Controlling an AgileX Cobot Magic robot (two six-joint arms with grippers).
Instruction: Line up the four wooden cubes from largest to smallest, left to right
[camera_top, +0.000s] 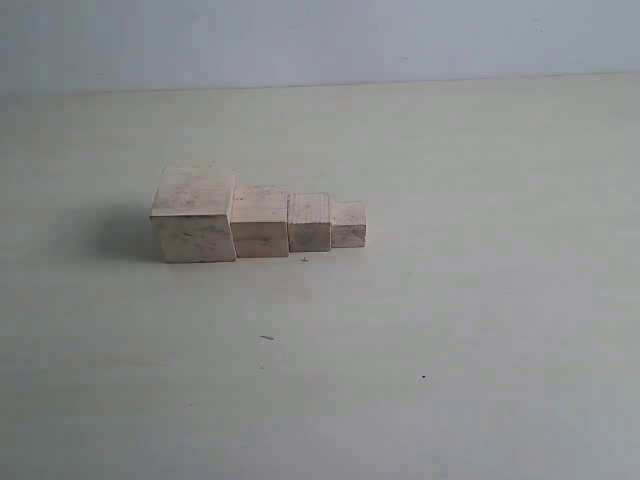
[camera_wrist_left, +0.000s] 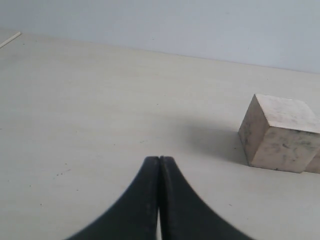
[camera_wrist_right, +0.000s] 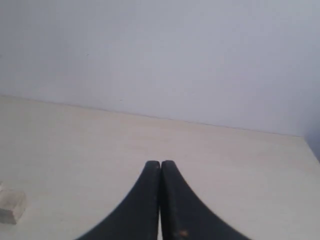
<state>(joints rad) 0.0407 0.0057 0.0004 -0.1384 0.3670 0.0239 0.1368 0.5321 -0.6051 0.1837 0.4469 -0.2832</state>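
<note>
Four pale wooden cubes stand side by side in a row on the table in the exterior view: the largest cube (camera_top: 194, 215) at the left, then the second cube (camera_top: 260, 221), the third cube (camera_top: 309, 222) and the smallest cube (camera_top: 348, 224) at the right. They touch or nearly touch. Neither arm shows in the exterior view. In the left wrist view my left gripper (camera_wrist_left: 159, 159) is shut and empty, with the largest cube (camera_wrist_left: 280, 133) well apart from it. My right gripper (camera_wrist_right: 160, 163) is shut and empty; a pale cube (camera_wrist_right: 11, 206) sits at the frame's edge.
The pale table (camera_top: 450, 330) stretches around the row on all sides. A light wall (camera_top: 320, 40) rises behind its far edge. A few small dark specks (camera_top: 267, 338) mark the surface in front of the cubes.
</note>
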